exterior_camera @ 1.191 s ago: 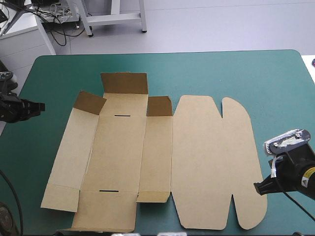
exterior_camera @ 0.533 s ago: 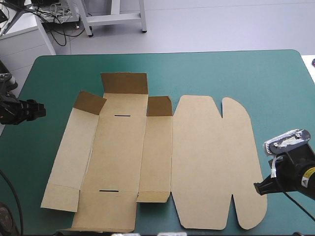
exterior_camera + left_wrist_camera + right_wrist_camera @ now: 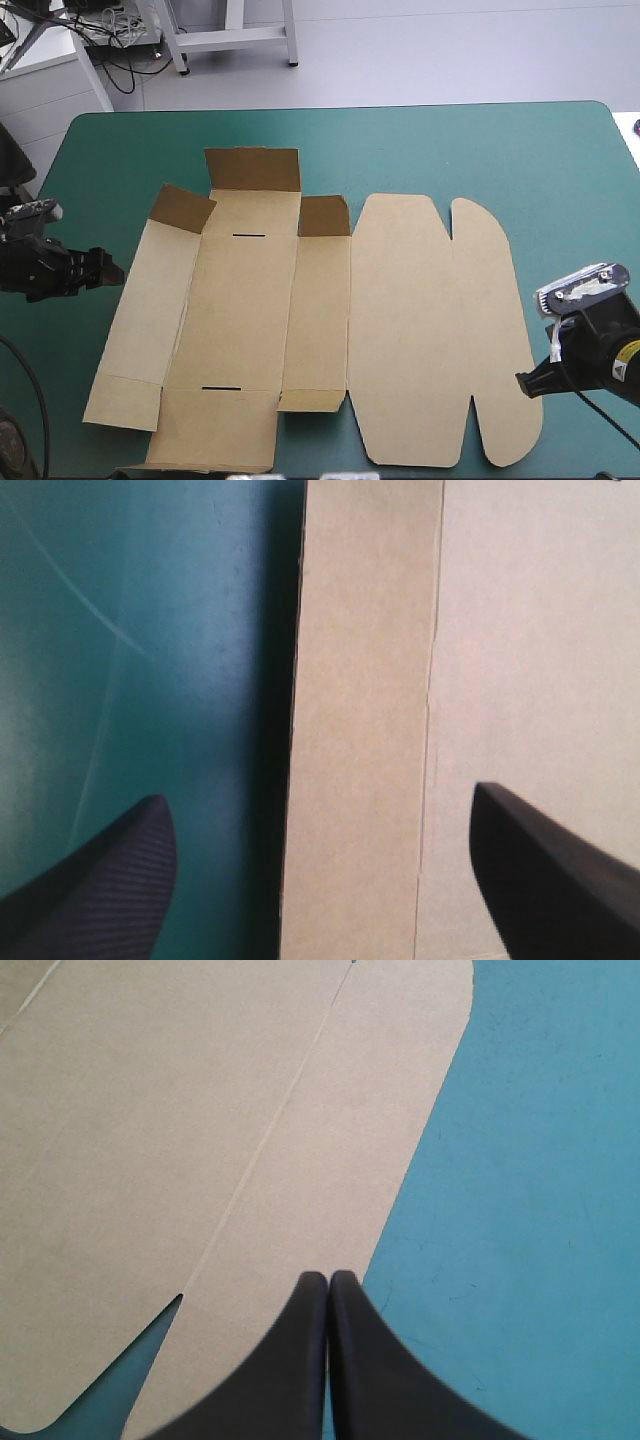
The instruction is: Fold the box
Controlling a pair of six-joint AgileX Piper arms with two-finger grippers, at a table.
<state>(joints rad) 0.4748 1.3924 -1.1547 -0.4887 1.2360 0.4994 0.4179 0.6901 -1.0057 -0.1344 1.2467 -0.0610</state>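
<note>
The brown box (image 3: 330, 330) lies as a flat cut sheet in the middle of the table. Three small flaps at its far end stand slightly raised. My left gripper (image 3: 113, 270) hovers at the sheet's left edge, open. In the left wrist view its black fingers (image 3: 100, 880) stand wide apart, and the box's narrow left panel (image 3: 360, 730) runs between them. My right gripper (image 3: 528, 383) sits at the sheet's right edge near the front. It is shut, with its tips (image 3: 328, 1285) meeting in a point over the rounded right flap (image 3: 330, 1160) and nothing held.
Teal-green cover (image 3: 450, 150) shows all round the sheet, widest along the far side and on the right. A narrower strip of cover lies between the left gripper and the table's left edge.
My left gripper has moved from near the table's left edge toward the box's left panel and a little toward the front, and it has opened. The right gripper and the box have not moved.
</note>
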